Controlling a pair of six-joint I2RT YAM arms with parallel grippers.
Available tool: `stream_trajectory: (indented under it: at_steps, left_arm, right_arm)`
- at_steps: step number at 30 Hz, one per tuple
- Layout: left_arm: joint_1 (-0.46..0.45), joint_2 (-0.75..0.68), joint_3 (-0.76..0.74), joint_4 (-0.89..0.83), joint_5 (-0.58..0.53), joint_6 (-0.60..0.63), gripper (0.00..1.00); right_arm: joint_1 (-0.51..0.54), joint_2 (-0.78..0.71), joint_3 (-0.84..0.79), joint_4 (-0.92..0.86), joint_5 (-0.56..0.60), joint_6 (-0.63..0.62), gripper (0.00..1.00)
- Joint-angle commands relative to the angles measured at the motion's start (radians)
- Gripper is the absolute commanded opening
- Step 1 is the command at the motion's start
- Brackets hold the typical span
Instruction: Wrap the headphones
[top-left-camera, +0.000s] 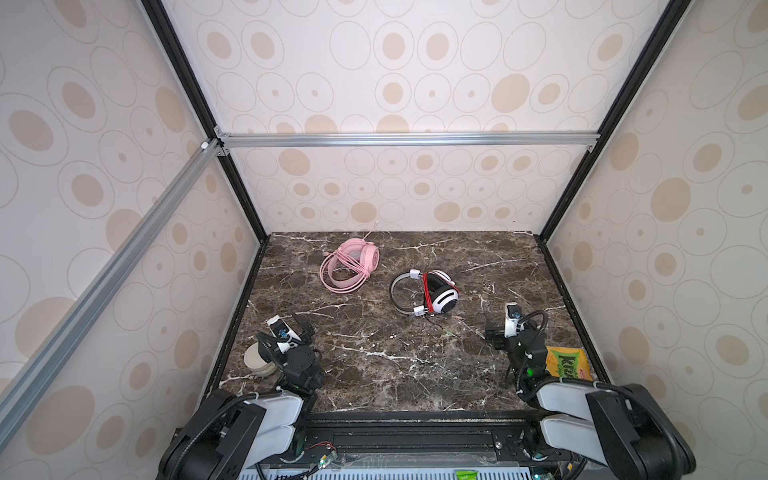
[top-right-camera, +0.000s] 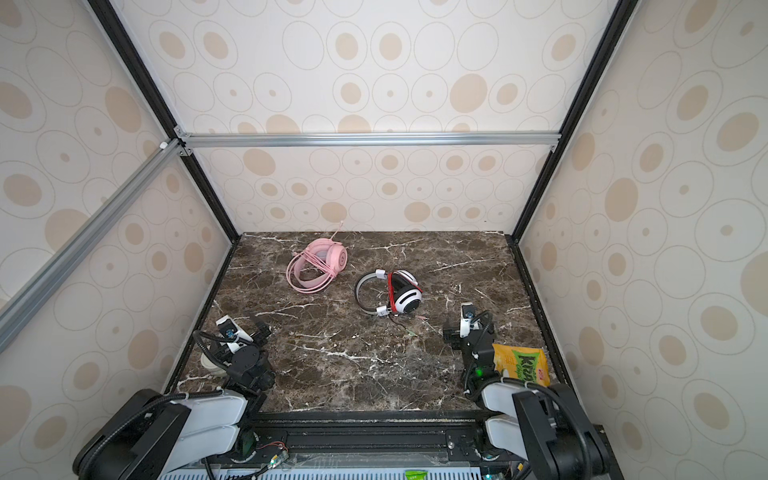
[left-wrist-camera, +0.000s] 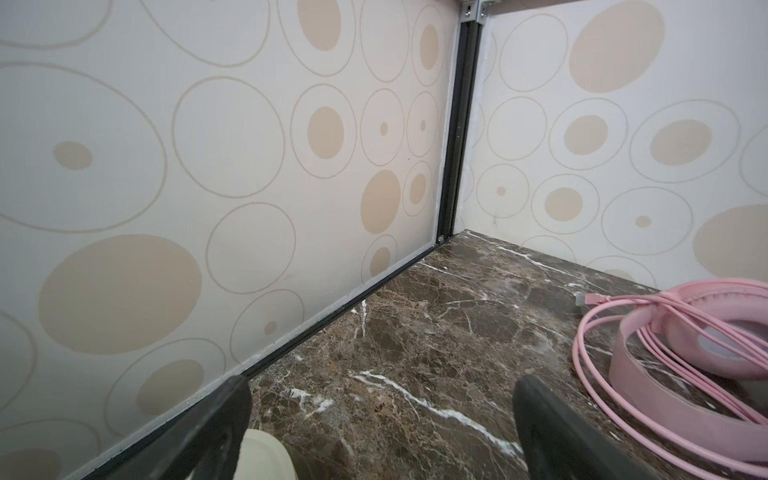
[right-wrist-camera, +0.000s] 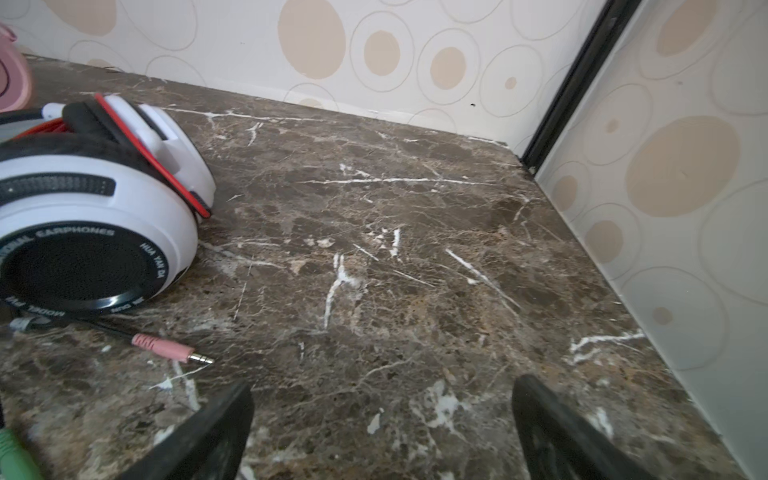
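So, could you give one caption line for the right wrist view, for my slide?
Open right gripper over the marble table, near the white-and-black headphones, pink plug lying loose.

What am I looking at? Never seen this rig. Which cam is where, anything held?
This is a two-armed robot with two-finger grippers, mounted at the near edge of a marble table. Two pictures come from one overhead stereo camera, so they look nearly alike. The other two come from a camera on each wrist, looking out between the fingers. On the table lie a pink headset and a white-and-black headset, each with its cable wound across it. In both top views a cream round object sits at the near left and a snack bag at the near right. The left gripper and right gripper are both open and hold nothing.
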Motion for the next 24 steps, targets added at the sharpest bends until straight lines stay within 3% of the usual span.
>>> stream_trajectory:
  at_steps: [1, 5, 7, 9, 11, 16, 18, 21, 23, 24]
  left_arm:
    - [0.030, 0.057, -0.055, 0.196, -0.001, -0.037, 0.98]
    - [0.061, 0.148, -0.027, 0.312, 0.102, 0.104, 0.98]
    - [0.083, 0.159, -0.015, 0.297, 0.209, 0.152, 0.98]
    - [0.104, 0.162, -0.001, 0.270, 0.256, 0.132, 0.98]
    - [0.126, 0.202, -0.001, 0.318, 0.290, 0.117, 0.98]
    - [0.174, 0.323, 0.021, 0.412, 0.397, 0.129, 0.98]
    - [0.174, 0.295, 0.058, 0.295, 0.458, 0.131, 0.98]
    - [0.181, 0.335, 0.128, 0.208, 0.579, 0.179, 0.98]
    - [0.253, 0.310, 0.171, 0.038, 0.689, 0.096, 0.98]
    - [0.277, 0.376, 0.193, 0.084, 0.711, 0.094, 0.98]
  right_arm:
    - [-0.012, 0.096, 0.039, 0.192, -0.097, -0.025, 1.00]
    - [-0.021, 0.319, 0.042, 0.416, -0.069, -0.021, 1.00]
    - [-0.022, 0.309, 0.092, 0.315, -0.084, -0.029, 1.00]
    - [-0.029, 0.251, 0.118, 0.178, -0.109, -0.023, 1.00]
    - [-0.055, 0.260, 0.141, 0.157, -0.142, -0.008, 1.00]
    - [-0.112, 0.252, 0.274, -0.108, -0.091, 0.090, 1.00]
    - [-0.118, 0.267, 0.327, -0.179, 0.007, 0.135, 1.00]
    - [-0.120, 0.265, 0.324, -0.182, 0.003, 0.137, 1.00]
    - [-0.120, 0.266, 0.328, -0.186, 0.001, 0.134, 1.00]
    - [-0.120, 0.267, 0.329, -0.187, -0.001, 0.134, 1.00]
